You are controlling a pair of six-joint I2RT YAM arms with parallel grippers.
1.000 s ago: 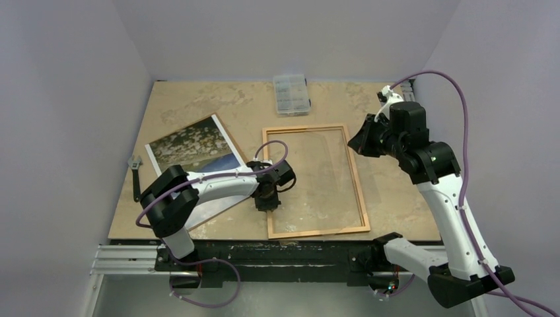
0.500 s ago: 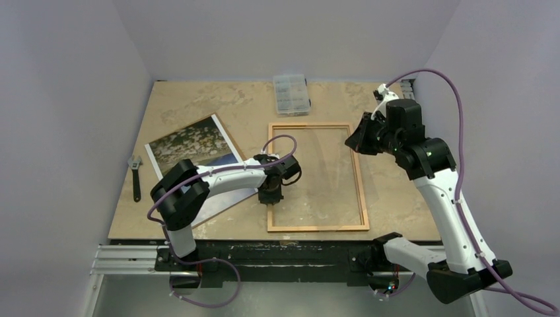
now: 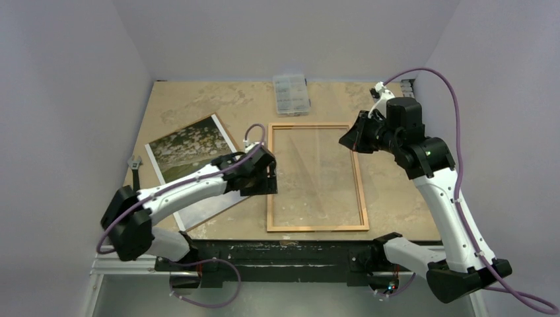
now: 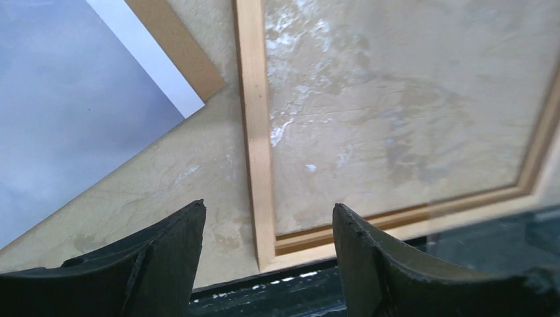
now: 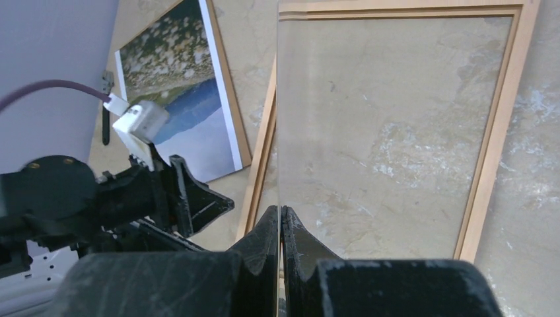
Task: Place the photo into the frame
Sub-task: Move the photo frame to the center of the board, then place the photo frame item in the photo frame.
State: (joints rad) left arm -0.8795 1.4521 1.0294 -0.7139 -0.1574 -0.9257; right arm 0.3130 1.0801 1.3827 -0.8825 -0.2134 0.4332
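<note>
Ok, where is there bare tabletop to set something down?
Free: far-left corner, between the photo and plastic box; the strip right of the frame, under the right arm. Crowded: the gap between photo and frame, where the left end effector hovers open.

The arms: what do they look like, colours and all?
The left arm and right arm have white shells with black joints. A purple cable loops along each. The left gripper and right gripper each have two black wedge-shaped fingers.

Robot lab test cell: plain grey walls [image 3: 66, 99] enclose tabletop [image 3: 198, 99]; arms [image 3: 449, 198] bolted on rail [image 3: 105, 264].
</note>
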